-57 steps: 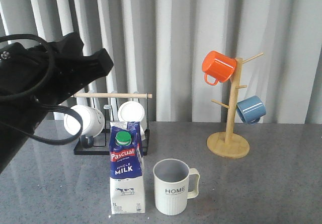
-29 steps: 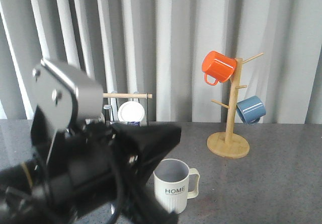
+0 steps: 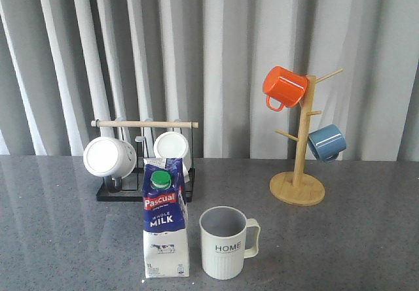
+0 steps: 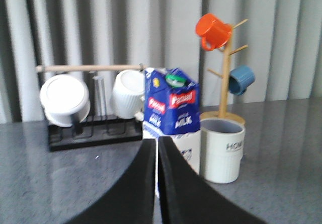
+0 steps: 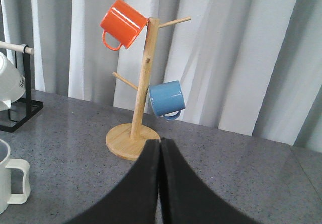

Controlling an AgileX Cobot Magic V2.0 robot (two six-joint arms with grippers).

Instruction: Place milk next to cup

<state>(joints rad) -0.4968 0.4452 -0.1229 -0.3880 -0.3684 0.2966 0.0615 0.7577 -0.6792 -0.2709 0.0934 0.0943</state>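
Note:
The milk [image 3: 165, 222], a blue and white carton with a green cap, stands upright near the table's front. Just to its right stands the cup [image 3: 224, 242], a cream ribbed mug marked "HOME", with a small gap between them. The left wrist view shows the milk [image 4: 172, 110] and the cup [image 4: 222, 147] side by side beyond my left gripper [image 4: 157, 142], which is shut and empty, short of the carton. My right gripper [image 5: 160, 142] is shut and empty too, well short of the wooden mug tree. Neither gripper appears in the front view.
A black rack [image 3: 145, 185] with a wooden bar holds two white mugs [image 3: 109, 157] behind the milk. A wooden mug tree [image 3: 298, 185] at the back right carries an orange mug [image 3: 283, 87] and a blue mug [image 3: 326, 142]. Grey curtains close off the back.
The left arm filled the left and middle of the front view and hid the milk half a second ago. It has now withdrawn out of that view. Milk and cup have not moved.

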